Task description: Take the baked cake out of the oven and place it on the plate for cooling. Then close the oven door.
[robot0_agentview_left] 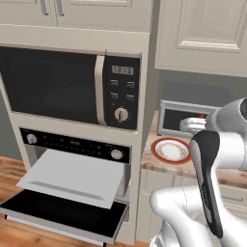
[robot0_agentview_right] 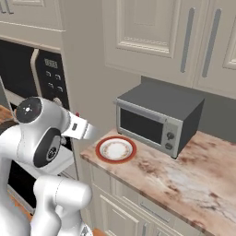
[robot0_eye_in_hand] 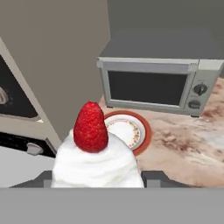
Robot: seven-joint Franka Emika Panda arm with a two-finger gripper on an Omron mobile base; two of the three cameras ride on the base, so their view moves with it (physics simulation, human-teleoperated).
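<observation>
Left base view: the oven (robot0_agentview_left: 77, 144) sits below the black microwave (robot0_agentview_left: 72, 87) in a tall cream cabinet column. The oven door (robot0_agentview_left: 62, 212) hangs fully dropped, its dark glass facing up, and a grey tray (robot0_agentview_left: 72, 178) is drawn out above it. To the right, the plate (robot0_agentview_left: 171, 150) lies flat on the marbled counter (robot0_agentview_left: 231, 176) in front of the silver toaster oven (robot0_agentview_left: 185, 118). The white arm (robot0_agentview_left: 207, 178) rises at lower right; its hand (robot0_agentview_left: 200, 124) reaches out above and just right of the plate, with a red speck at its tip.

Right base view: the plate (robot0_agentview_right: 115, 150) rests near the left front corner of the counter (robot0_agentview_right: 184, 179), just in front of the toaster oven (robot0_agentview_right: 159, 117). The hand (robot0_agentview_right: 83, 128) hovers left of the plate, beyond the counter edge and clear of it; a small red tip shows on top.

Hand view: the baked cake (robot0_eye_in_hand: 97, 159), white with a red berry on top, is clamped between the two dark fingertips (robot0_eye_in_hand: 153, 178), so the hand grips the cake. The plate (robot0_eye_in_hand: 129, 131) lies behind it on the counter (robot0_eye_in_hand: 183, 148), partly hidden by the cake, with the toaster oven (robot0_eye_in_hand: 153, 85) further back. A knob of the oven (robot0_eye_in_hand: 34, 148) shows at lower left.
</observation>
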